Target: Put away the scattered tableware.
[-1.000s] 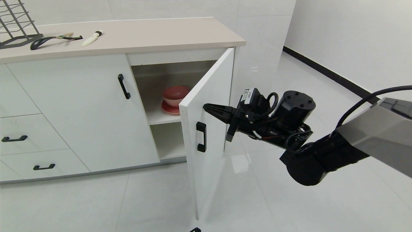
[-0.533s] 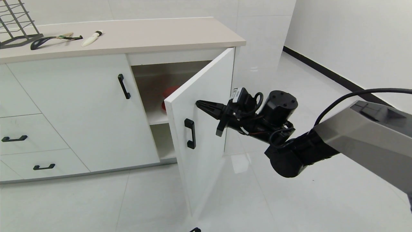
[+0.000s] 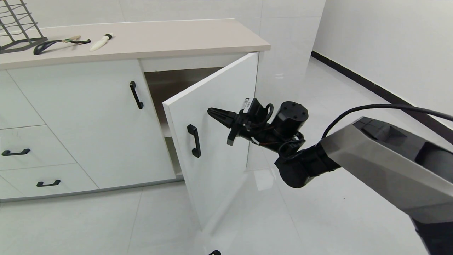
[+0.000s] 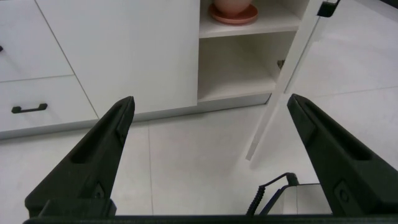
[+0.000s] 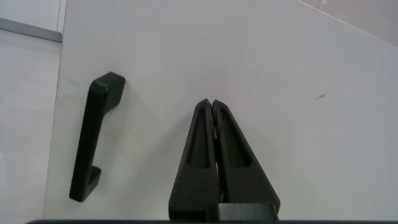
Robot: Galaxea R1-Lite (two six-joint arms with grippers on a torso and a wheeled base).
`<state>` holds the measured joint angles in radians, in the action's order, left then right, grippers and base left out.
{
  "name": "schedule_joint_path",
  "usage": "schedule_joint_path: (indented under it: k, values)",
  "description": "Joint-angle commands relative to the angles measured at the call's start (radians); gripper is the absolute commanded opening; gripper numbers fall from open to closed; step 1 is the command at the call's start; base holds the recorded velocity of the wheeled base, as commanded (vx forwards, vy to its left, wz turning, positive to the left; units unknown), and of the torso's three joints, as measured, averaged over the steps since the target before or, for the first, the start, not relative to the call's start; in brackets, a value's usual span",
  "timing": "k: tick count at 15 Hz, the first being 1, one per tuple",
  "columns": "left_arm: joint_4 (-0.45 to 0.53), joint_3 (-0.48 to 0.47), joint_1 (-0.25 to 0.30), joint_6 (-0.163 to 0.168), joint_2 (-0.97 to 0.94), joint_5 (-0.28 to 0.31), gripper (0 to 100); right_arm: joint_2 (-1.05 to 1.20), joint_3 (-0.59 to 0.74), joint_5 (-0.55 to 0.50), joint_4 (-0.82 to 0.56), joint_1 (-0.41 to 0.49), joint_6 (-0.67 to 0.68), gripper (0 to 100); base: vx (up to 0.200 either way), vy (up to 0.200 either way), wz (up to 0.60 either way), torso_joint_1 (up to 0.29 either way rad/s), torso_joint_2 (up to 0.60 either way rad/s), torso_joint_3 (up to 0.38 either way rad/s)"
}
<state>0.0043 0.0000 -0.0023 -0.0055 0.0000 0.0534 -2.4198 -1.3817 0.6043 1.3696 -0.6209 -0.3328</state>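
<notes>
Two pressed-together fingers of the right gripper (image 3: 209, 111) touch the outer face of the half-open white cabinet door (image 3: 219, 88), beside its black handle (image 3: 194, 140). The left gripper (image 4: 211, 99) hangs spread wide above the floor, facing the shelf where a pink bowl (image 4: 231, 5) sits on a pink plate (image 4: 235, 17).

Black long-handled ladle (image 3: 45, 45) and cream-white knife (image 3: 101, 41) lie flat, near each other, on beige countertop (image 3: 177, 35), well apart from right gripper (image 3: 210, 111), to its left. Pink bowl (image 4: 232, 5) sits upright on pink plate (image 4: 234, 17) on cabinet shelf (image 4: 280, 25), ahead of left gripper (image 4: 211, 102).
</notes>
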Motion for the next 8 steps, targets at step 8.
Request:
schedule_joint_path:
  k: [8]
  values:
    - [0.000,0.000,-0.001,-0.002,0.000,0.000,100,0.315,0.434,0.000,0.013,0.181,-0.002,0,0.000,0.000,0.00,0.000,0.00,0.000]
